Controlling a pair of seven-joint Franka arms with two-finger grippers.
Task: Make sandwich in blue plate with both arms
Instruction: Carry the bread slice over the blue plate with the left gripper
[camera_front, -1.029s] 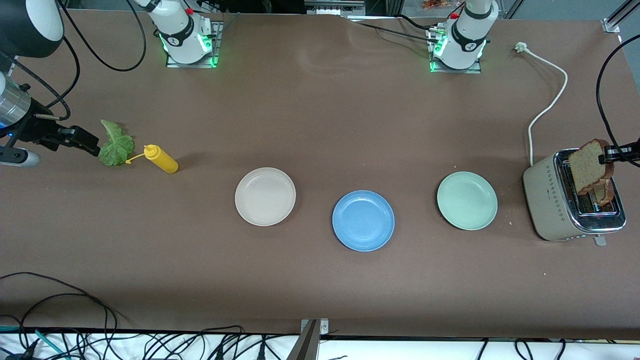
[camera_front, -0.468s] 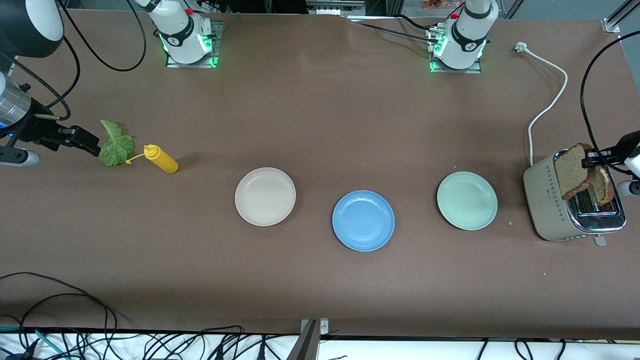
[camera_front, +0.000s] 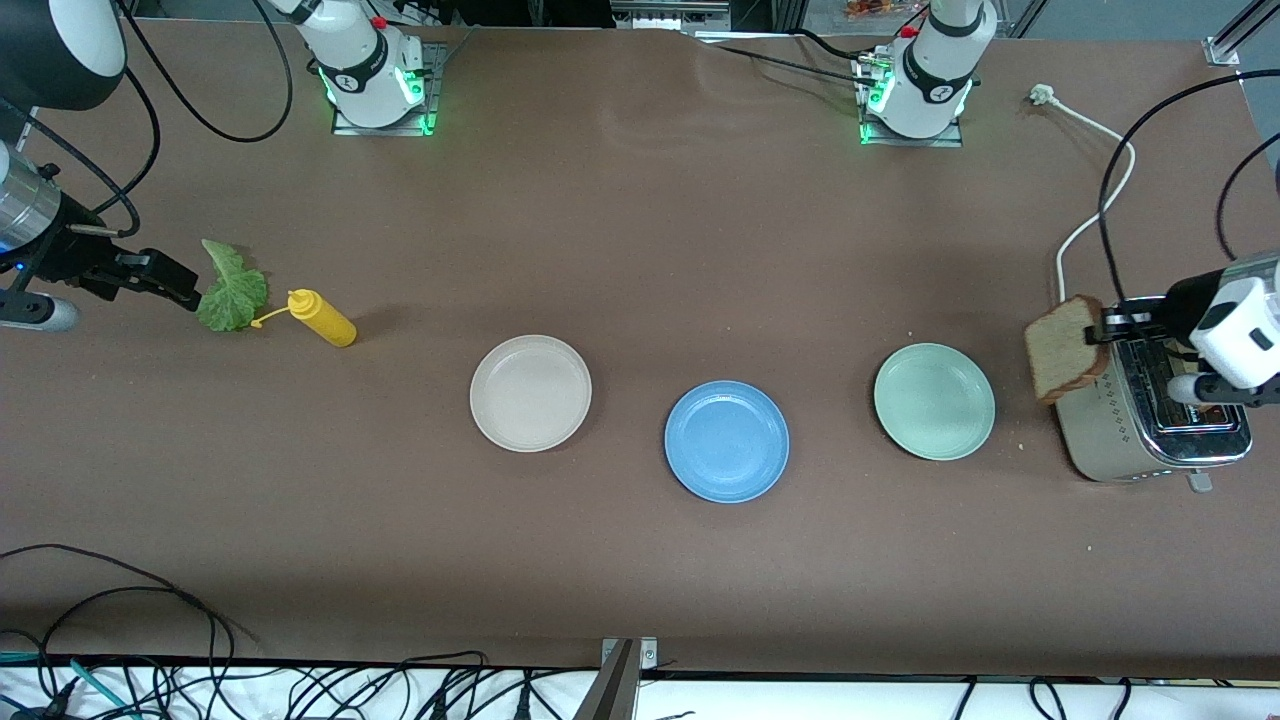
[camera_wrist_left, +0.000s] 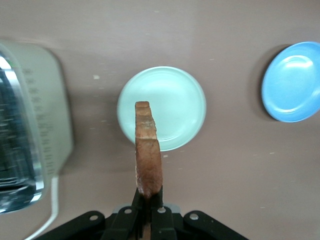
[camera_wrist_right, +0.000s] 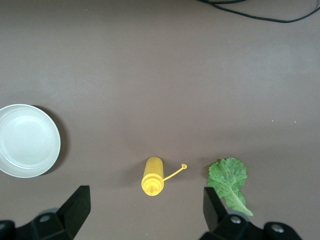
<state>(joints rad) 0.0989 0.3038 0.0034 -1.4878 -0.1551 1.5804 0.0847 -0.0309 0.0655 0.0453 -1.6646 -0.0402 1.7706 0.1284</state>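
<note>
My left gripper (camera_front: 1103, 328) is shut on a slice of speckled brown bread (camera_front: 1066, 348). It holds the slice on edge in the air, over the toaster's (camera_front: 1120, 440) side that faces the mint-green plate. In the left wrist view the slice (camera_wrist_left: 148, 155) sticks up from the shut left gripper (camera_wrist_left: 149, 199), with the blue plate (camera_wrist_left: 292, 82) farther off. The blue plate (camera_front: 727, 440) sits bare mid-table. A ruffled green lettuce leaf (camera_front: 232, 290) lies at the right arm's end. My right gripper (camera_front: 168, 283) hangs open beside the leaf. In the right wrist view the right gripper (camera_wrist_right: 145, 202) stands wide open, with the leaf (camera_wrist_right: 228, 182) by one finger.
A yellow squeeze bottle (camera_front: 322, 318) lies beside the lettuce. A cream-white plate (camera_front: 530, 393) and a mint-green plate (camera_front: 934, 401) flank the blue one. The toaster's white cord (camera_front: 1095, 215) trails toward the robots' bases. Cables hang at the table's front edge.
The left gripper has lifted the bread slice out of the toaster and carried it toward the mint-green plate. The right arm has stayed still.
</note>
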